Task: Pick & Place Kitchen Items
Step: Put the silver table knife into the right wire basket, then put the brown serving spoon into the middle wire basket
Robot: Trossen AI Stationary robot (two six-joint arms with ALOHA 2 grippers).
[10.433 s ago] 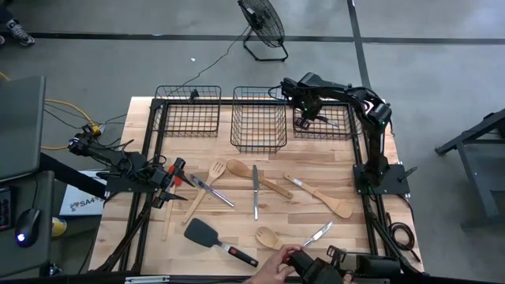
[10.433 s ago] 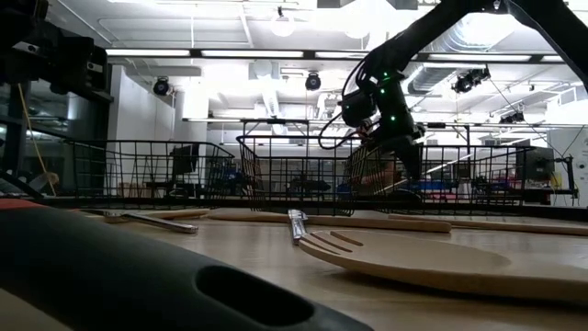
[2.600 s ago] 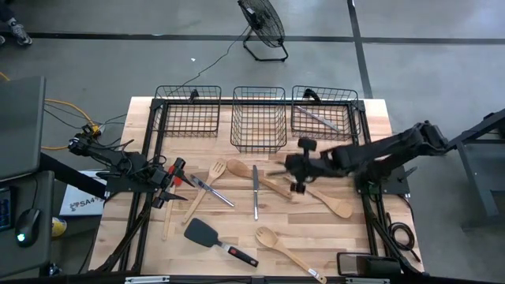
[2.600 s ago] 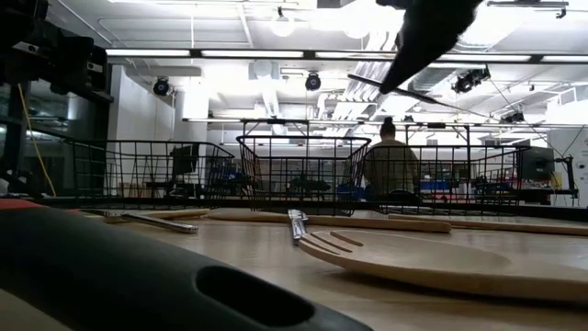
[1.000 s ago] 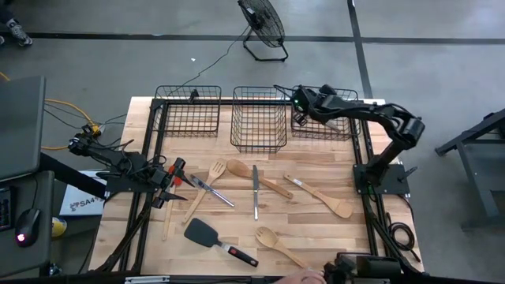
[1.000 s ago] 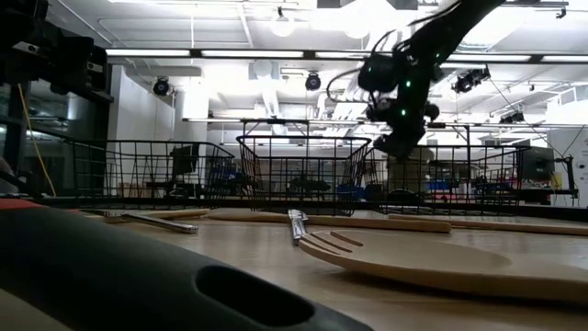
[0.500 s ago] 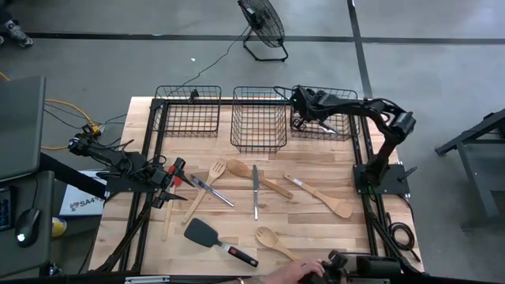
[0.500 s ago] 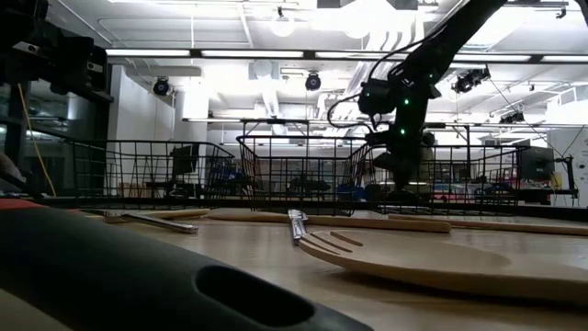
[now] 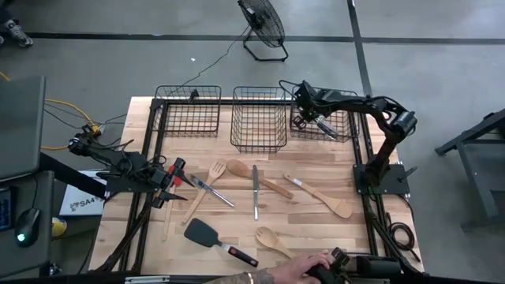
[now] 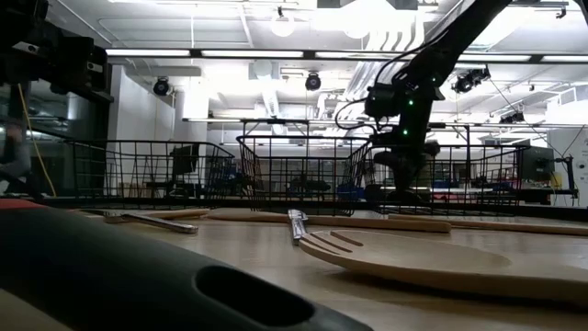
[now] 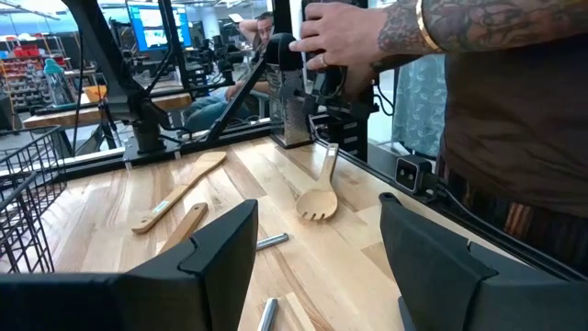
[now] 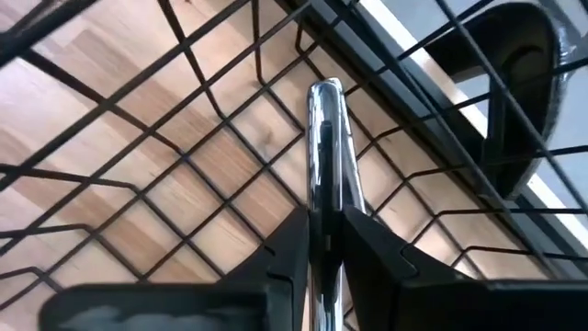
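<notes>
Silver metal sits pinched between my right gripper's (image 12: 323, 241) fingers: a shiny piece of cutlery (image 12: 324, 156). Only its handle shows, so I cannot tell if it is a knife, fork or spoon. I hold it inside the right wire basket (image 9: 347, 134), at about one o'clock on the table. My left gripper (image 11: 317, 253) waits at nine o'clock, fingers wide apart, holding nothing. A wooden fork (image 11: 318, 191) lies in front of it. More spoons, a knife (image 9: 255, 191) and a black turner (image 9: 202, 231) lie on the pale wooden table (image 9: 308, 229). A person's hand (image 9: 309, 267) reaches in at six o'clock. A fan (image 9: 263, 24) stands on the grey floor.
</notes>
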